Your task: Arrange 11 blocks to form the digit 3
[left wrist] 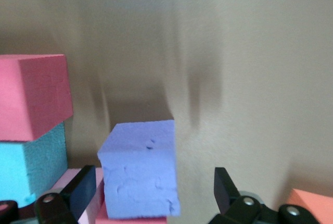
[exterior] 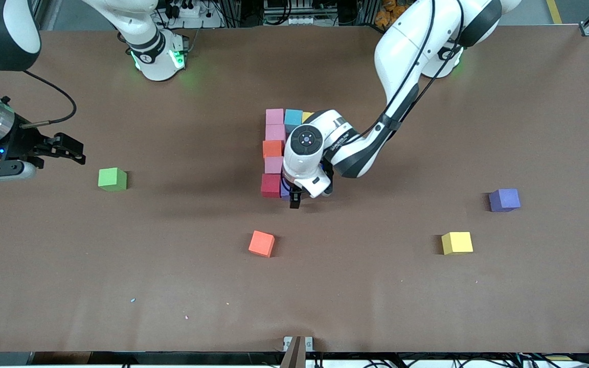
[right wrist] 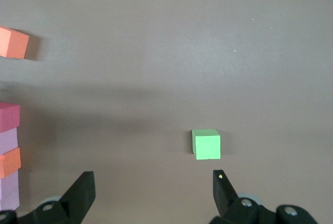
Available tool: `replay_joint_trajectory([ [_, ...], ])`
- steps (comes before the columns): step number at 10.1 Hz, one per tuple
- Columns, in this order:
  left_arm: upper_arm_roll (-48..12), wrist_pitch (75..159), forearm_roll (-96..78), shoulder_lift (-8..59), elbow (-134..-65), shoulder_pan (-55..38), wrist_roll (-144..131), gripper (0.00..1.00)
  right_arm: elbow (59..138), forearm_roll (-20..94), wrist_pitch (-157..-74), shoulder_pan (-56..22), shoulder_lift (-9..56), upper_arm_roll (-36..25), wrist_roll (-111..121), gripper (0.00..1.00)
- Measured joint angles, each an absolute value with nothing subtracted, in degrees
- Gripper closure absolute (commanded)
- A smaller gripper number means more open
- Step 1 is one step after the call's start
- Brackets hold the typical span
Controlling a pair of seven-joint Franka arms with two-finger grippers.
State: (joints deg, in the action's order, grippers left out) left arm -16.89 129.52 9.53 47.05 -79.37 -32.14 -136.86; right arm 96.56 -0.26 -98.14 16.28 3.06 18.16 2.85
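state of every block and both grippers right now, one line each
left gripper: open, straddling the purple block at the digit, not gripping
purple block: set down beside the crimson block
block cluster: placed, touching, digit unfinished
loose orange block: on the table, untouched
loose yellow block: on the table, untouched
loose purple block: on the table, untouched
green cube: apart, untouched
right gripper: open, empty, waiting

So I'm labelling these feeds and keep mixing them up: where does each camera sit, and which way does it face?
Front view: high across the table, facing both arm bases; shows both arms, left pincer at the block column, right pincer waiting.
Left wrist view: on the left wrist, looking past open fingers at a purple block.
Right wrist view: on the right wrist, looking past open fingers at the green cube.
Shared: the green cube and loose orange block.
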Motion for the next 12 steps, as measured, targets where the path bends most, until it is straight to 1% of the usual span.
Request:
replay_joint_trajectory([
  [3, -16.64, 123.36, 10.94, 41.13, -80.22, -31.12, -131.88, 0.0, 96.54, -0.26, -96.79, 16.24, 3.02, 18.42, 2.84, 0.0],
  [4, -16.53, 122.55, 11.17, 38.68, -81.96, -29.69, -128.49, 0.0, 96.54, -0.27, -96.72, 14.46, 2.99, 16.96, 2.84, 0.0],
  [6, -16.43, 122.25, 11.3, 33.86, -87.52, -25.68, -119.81, 0.0, 96.52, -0.33, -96.65, 8.05, 2.91, 10.59, 2.78, 0.0],
  [7, -16.39, 122.24, 11.34, 31.29, -90.57, -23.36, -114.93, 0.0, 96.52, -0.34, -96.46, 7.25, 2.91, 9.62, 2.78, 0.0],
  [10, -16.43, 122.18, 11.34, 23.25, -99.96, -12.78, -97.11, 0.0, 96.51, -0.35, -96.06, 7.16, 2.91, 9.21, 2.78, 0.0],
  [12, -16.44, 122.19, 11.33, 21.74, -102.4, -6.76, -85.76, 0.0, 96.52, -0.35, -96.04, 6.84, 2.88, 9.2, 2.78, 0.0],
])
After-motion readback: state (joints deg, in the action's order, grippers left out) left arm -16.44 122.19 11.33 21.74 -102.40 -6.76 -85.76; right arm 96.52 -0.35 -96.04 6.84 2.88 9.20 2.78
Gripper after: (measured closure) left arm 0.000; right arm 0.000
